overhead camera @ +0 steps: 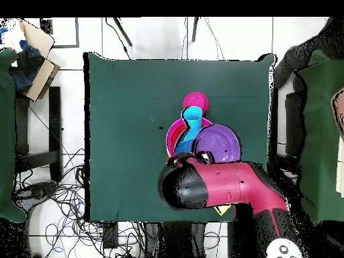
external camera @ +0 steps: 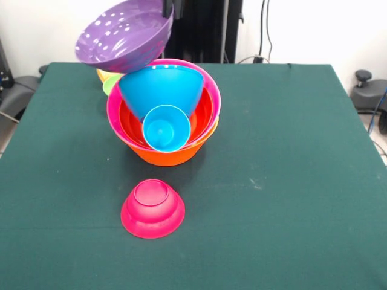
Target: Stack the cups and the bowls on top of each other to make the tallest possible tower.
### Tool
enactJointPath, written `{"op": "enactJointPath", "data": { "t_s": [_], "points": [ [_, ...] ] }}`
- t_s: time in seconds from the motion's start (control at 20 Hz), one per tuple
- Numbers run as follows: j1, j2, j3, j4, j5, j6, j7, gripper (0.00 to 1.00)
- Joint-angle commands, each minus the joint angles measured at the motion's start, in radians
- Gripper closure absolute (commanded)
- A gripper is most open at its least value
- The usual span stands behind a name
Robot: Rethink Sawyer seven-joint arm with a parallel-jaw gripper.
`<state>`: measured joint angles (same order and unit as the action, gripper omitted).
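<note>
Magenta bowl [external camera: 152,208] sits inverted before the tower [external camera: 163,118]. Purple bowl [external camera: 124,35] hangs tilted above it. Gripper [external camera: 171,7] holds the purple bowl.

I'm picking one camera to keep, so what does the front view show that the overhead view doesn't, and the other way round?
Only the front view shows the yellow and green rims behind the pile and the orange bowl at its base. Only the overhead view shows the red arm and a cardboard box off the table. Both show the purple bowl held up over the pile, the pink bowl, and the light blue cup tipped on its side.
</note>
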<state>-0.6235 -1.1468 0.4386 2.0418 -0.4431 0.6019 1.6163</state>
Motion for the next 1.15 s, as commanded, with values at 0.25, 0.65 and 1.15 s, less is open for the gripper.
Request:
{"op": "enactJointPath", "data": {
  "t_s": [0.25, 0.65, 1.15],
  "points": [
    [0.156, 0.063, -0.131, -0.013, -0.112, -0.021, 0.210, 1.00],
    [0.136, 0.066, -0.117, -0.014, -0.009, 0.210, 0.088, 1.00],
    [0.108, 0.071, -0.117, 0.020, -0.049, 0.074, 0.094, 1.00]
  ]
}}
